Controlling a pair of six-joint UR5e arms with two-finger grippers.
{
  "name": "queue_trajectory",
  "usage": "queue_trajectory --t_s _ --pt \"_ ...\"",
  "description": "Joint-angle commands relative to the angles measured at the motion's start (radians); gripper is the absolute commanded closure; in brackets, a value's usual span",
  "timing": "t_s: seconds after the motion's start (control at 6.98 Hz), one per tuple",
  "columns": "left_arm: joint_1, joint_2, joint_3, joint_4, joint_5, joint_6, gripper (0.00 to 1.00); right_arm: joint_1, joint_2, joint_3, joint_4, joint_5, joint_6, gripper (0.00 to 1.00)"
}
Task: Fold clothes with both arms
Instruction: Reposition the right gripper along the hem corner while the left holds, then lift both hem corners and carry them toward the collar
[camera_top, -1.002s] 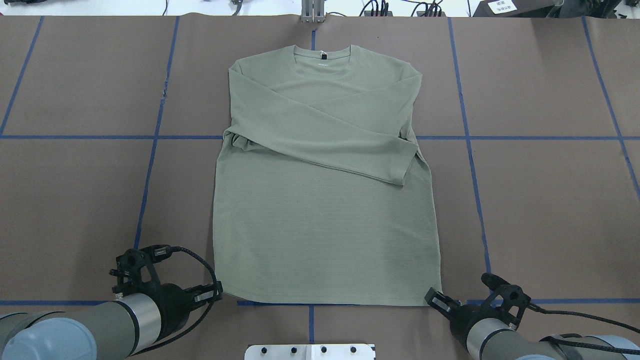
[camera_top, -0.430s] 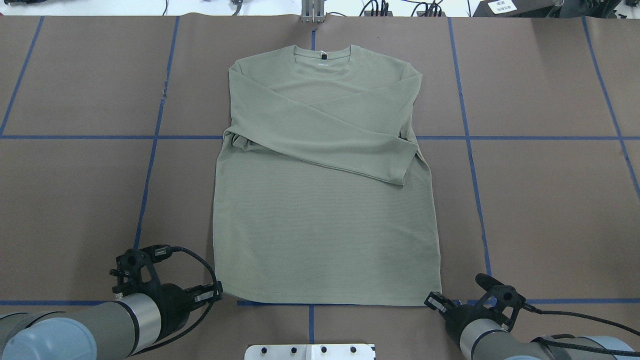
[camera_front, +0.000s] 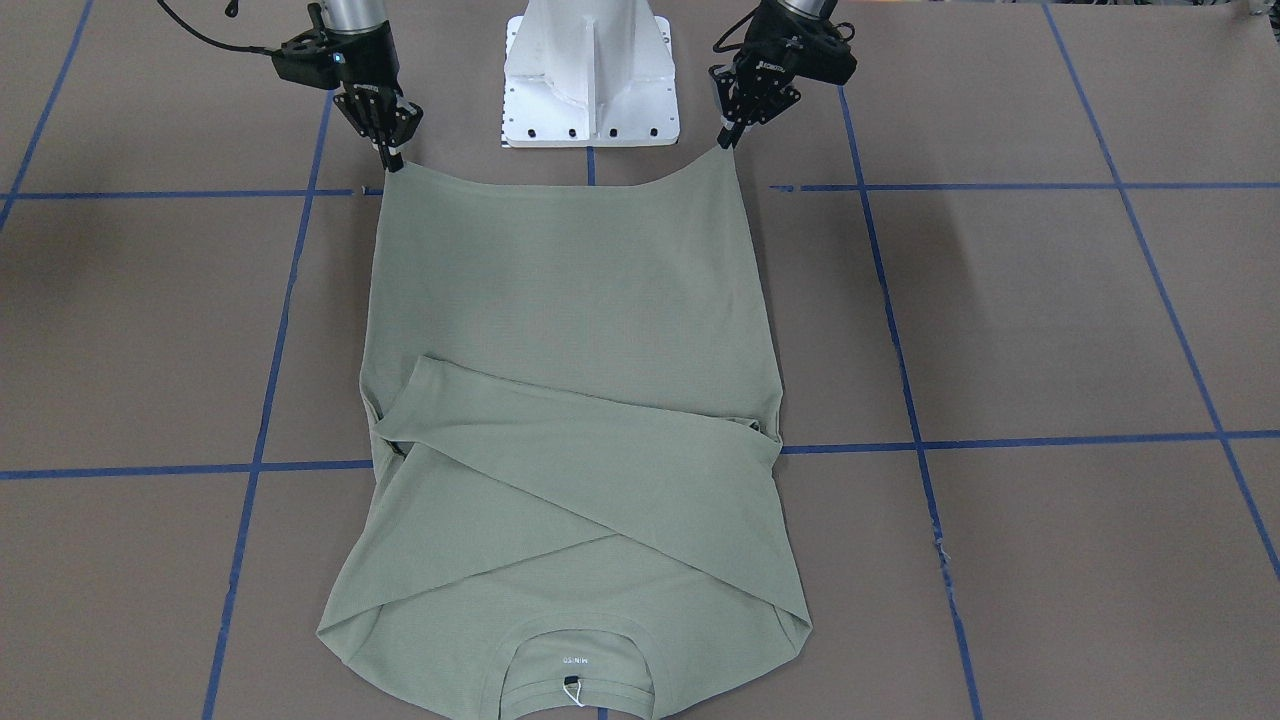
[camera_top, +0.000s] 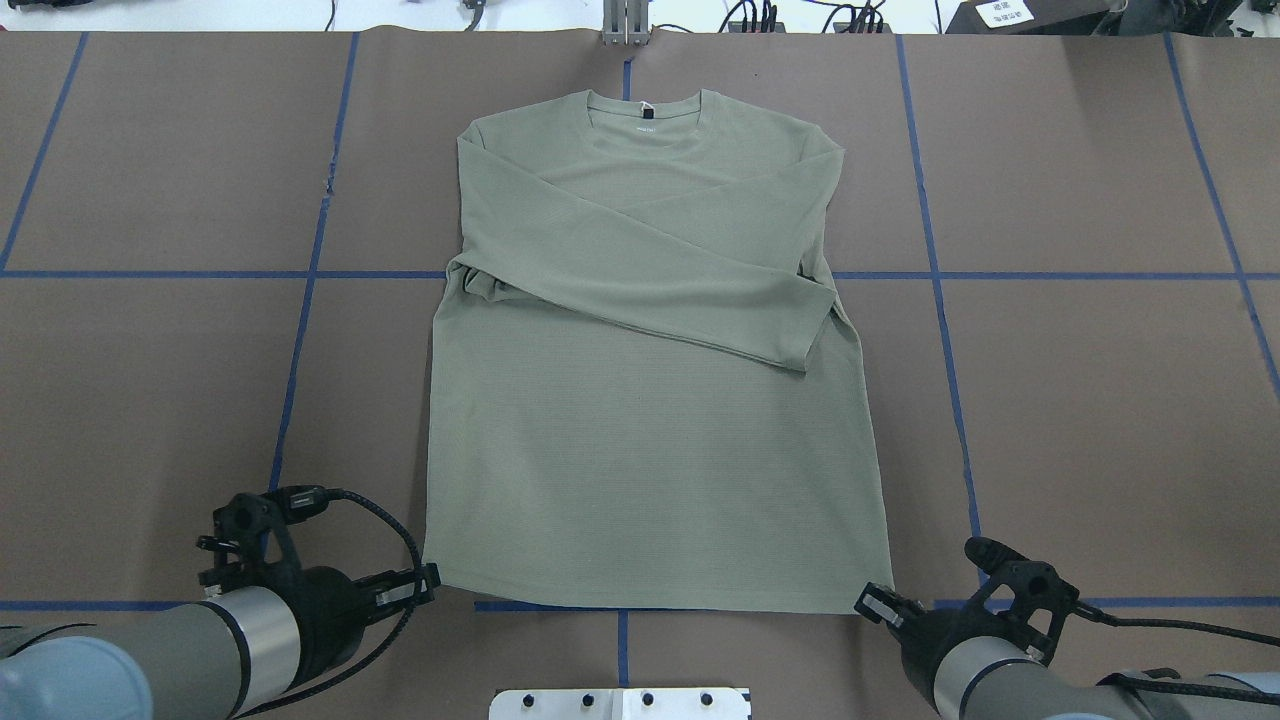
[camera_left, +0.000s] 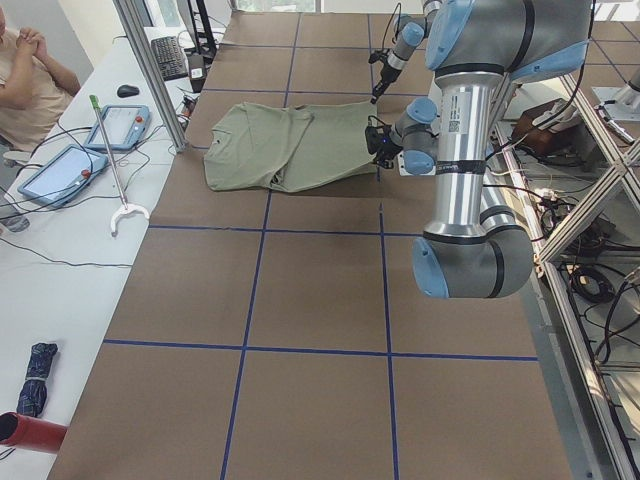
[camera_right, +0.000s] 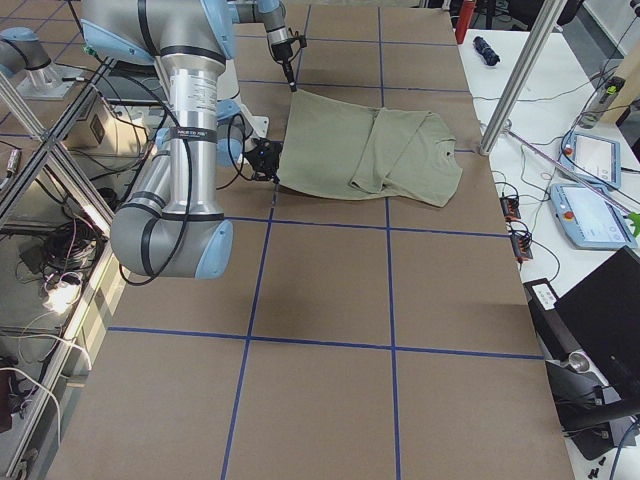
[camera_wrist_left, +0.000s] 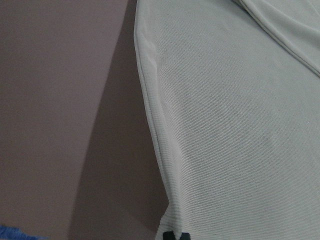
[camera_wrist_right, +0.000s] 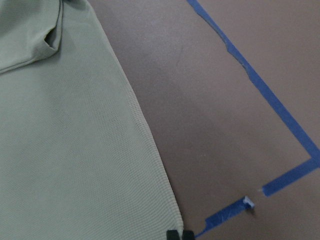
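Observation:
The sage-green shirt lies face up on the brown table, neck at the far side, both sleeves folded across its chest. My left gripper is shut on the near left hem corner, and the left wrist view shows its closed fingertips on the shirt's edge. My right gripper is shut on the near right hem corner. In the front-facing view both corners sit pulled up into points under the left gripper and the right gripper, with the hem sagging between them.
The white pedestal base stands just behind the hem, between the arms. Blue tape lines grid the brown table cover. A side bench with tablets, a grabber stick and a seated person runs along the far edge.
Both grippers have shifted slightly up with the hem corners, and the near hem is lifted off the table.

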Motion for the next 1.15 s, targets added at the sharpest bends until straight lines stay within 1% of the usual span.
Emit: queue_trajectory --t_s 0.0,0.14,0.29,0.43,0.57,0.72,0.86,1.0 --pt "0.014 0.117 -0.219 0.075 -0.070 0.001 1.00 -0.109 0.002 0.360 -0.336 0.067 -0.001 1.00" --pt "0.013 0.116 -0.387 0.230 -0.156 0.001 1.00 -0.107 0.061 0.424 -0.439 0.117 -0.001 1.00" --pt "-0.005 0.074 -0.462 0.321 -0.247 0.004 1.00 -0.036 0.127 0.426 -0.499 0.204 -0.018 1.00" --pt "-0.024 0.063 -0.446 0.337 -0.267 0.048 1.00 0.044 0.154 0.417 -0.526 0.214 -0.137 1.00" --pt "-0.050 -0.034 -0.364 0.336 -0.265 0.175 1.00 0.104 0.204 0.385 -0.532 0.222 -0.244 1.00" --pt "-0.155 -0.151 -0.228 0.338 -0.270 0.270 1.00 0.205 0.261 0.319 -0.534 0.260 -0.341 1.00" --pt "-0.271 -0.240 -0.102 0.339 -0.276 0.385 1.00 0.344 0.381 0.208 -0.534 0.318 -0.471 1.00" --pt "-0.414 -0.302 -0.006 0.339 -0.381 0.483 1.00 0.478 0.467 0.067 -0.526 0.396 -0.530 1.00"
